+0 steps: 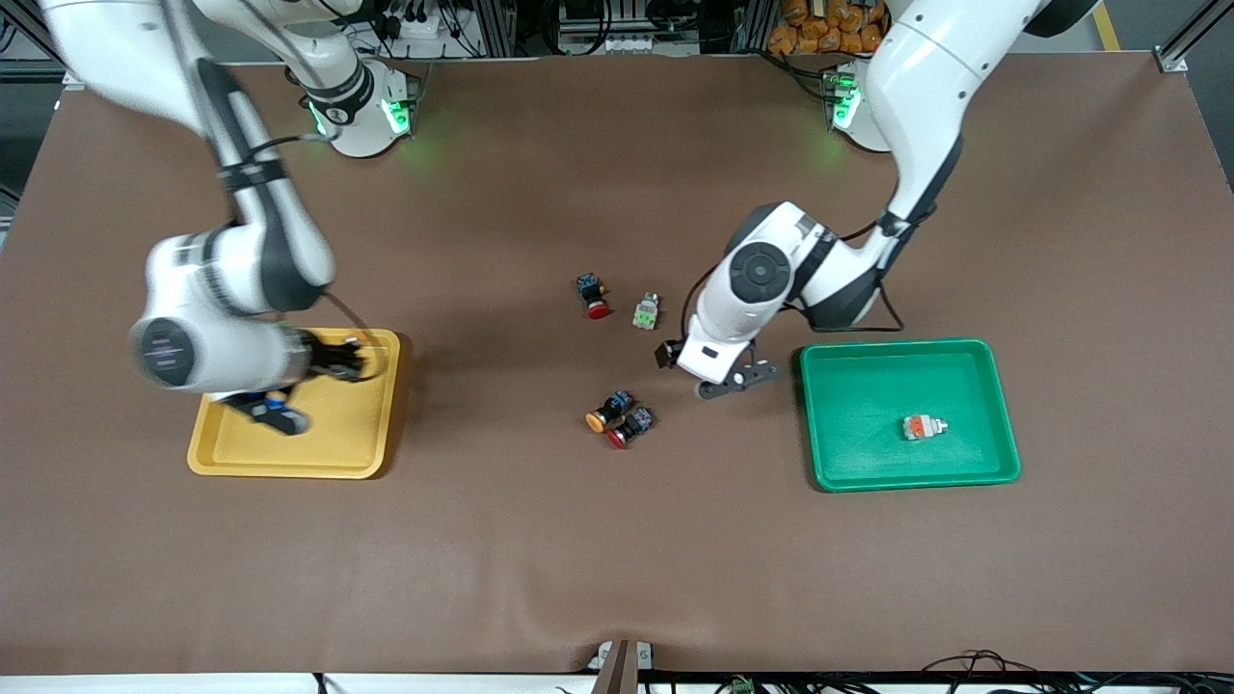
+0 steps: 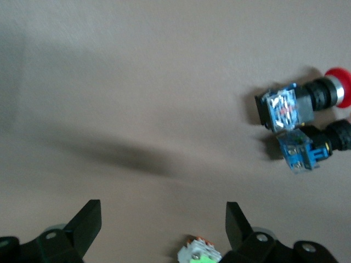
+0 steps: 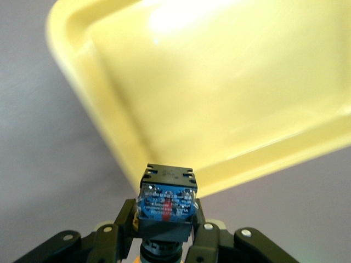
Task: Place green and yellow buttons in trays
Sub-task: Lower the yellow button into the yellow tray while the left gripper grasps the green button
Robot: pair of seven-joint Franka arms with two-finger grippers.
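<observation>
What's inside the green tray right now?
One whitish-grey button with orange marks lies inside the green tray, toward the end away from the open left gripper. Nothing covers the tray, so nothing else is in it.

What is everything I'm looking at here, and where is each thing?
Table: one, brown.
Yellow tray: one, toward the right arm's end.
Green tray: one, toward the left arm's end.
Whitish switch, orange mark: one, in the green tray.
Whitish switch, green mark: one, mid-table.
Red-capped switches: two, one beside the green-marked switch, one nearer the camera.
Yellow-capped switch: one, touching that nearer red one.
Held switch: one, black-bodied, over the yellow tray.
Right tool: shut on it.
Left tool: open, beside the green tray.
</observation>
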